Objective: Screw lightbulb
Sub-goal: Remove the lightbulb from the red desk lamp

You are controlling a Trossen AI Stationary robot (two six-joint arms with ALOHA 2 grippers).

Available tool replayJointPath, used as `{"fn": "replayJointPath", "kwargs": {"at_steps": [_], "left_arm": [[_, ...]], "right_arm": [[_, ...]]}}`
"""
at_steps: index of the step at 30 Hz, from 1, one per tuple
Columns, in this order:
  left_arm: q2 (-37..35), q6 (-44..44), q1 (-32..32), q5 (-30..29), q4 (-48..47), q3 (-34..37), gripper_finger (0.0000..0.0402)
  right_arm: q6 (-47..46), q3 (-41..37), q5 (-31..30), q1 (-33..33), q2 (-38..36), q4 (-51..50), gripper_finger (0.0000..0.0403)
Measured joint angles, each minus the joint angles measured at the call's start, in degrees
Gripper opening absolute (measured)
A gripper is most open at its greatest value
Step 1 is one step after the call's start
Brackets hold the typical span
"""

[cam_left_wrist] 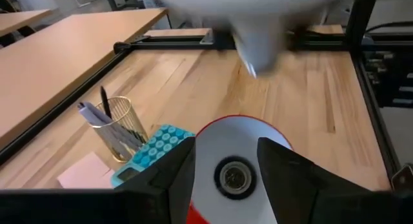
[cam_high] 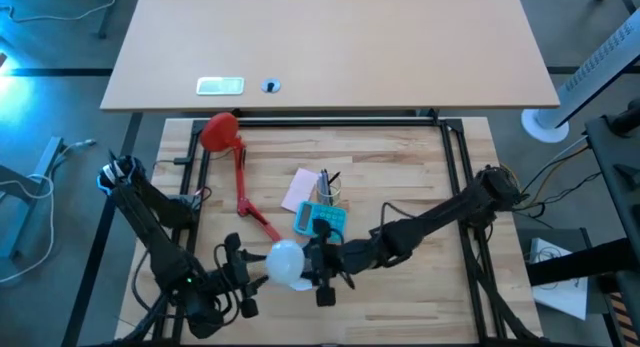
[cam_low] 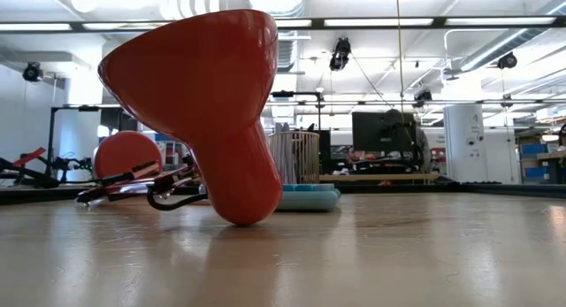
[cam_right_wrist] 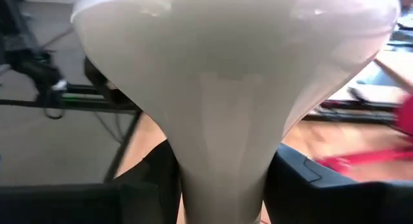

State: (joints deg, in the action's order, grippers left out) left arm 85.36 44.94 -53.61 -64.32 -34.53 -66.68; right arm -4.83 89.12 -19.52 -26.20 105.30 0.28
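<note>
Near the table's front edge, a little left of centre, we have both grippers meeting. Our right gripper is clamped on the narrow neck of the lightbulb, its two dark fingers pressed against either side in the right wrist view. Our left gripper is open near the lamp shade, its fingers clear of it.

To do this step well, we judge that the bulb's base must line up squarely with the socket at the shade's centre before any turning. The left arm should brace the shade firmly so it does not spin along. Starting the thread at a tilt risks jamming, so we should begin gently.

From above, we see only a white dome between the grippers, hiding the socket and the neck. The left wrist view alone shows the open socket, with a blurred pale shape above it that is probably the bulb, apparently not yet seated. The low view shows the red shade tipped on the table, but neither gripper.
</note>
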Motion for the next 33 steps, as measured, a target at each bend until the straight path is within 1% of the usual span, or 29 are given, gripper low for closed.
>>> {"fn": "replayJointPath", "kwargs": {"at_steps": [5,8,13,16,19,22,25,33], "left_arm": [[-2.0,2.5,-1.2,0.5,-5.1,0.2,0.0158],[-2.7,2.7,-1.5,0.5,-5.2,0.8,0.0158],[-2.8,2.7,-1.4,0.8,-5.3,1.2,0.0158],[-2.7,2.6,-1.4,0.8,-5.2,1.2,0.0158],[-2.7,2.5,-1.4,0.8,-5.2,1.2,0.0158],[-2.8,2.5,-1.4,0.8,-5.0,1.2,0.0158],[-2.8,2.5,-1.4,0.8,-4.7,1.2,0.0158],[-2.9,2.4,-1.4,0.8,-4.7,1.2,0.0158]], "right_arm": [[-2.6,0.0,-9.1,0.6,-7.3,-13.1,0.0152],[-6.2,-0.1,-13.0,1.9,-11.7,-22.2,0.0150],[-14.1,-0.6,-14.7,7.1,-17.5,-36.6,0.0155],[-19.3,-1.3,-15.1,11.9,-19.5,-44.9,0.0152],[-24.0,-2.3,-14.3,17.4,-20.4,-51.5,0.0149],[-25.2,-4.7,-12.8,23.1,-20.9,-53.3,0.0154],[-25.7,-8.5,-11.8,29.5,-20.9,-52.5,0.0160],[-33.7,-25.8,-10.0,47.5,-20.9,-42.0,0.0151]]}}
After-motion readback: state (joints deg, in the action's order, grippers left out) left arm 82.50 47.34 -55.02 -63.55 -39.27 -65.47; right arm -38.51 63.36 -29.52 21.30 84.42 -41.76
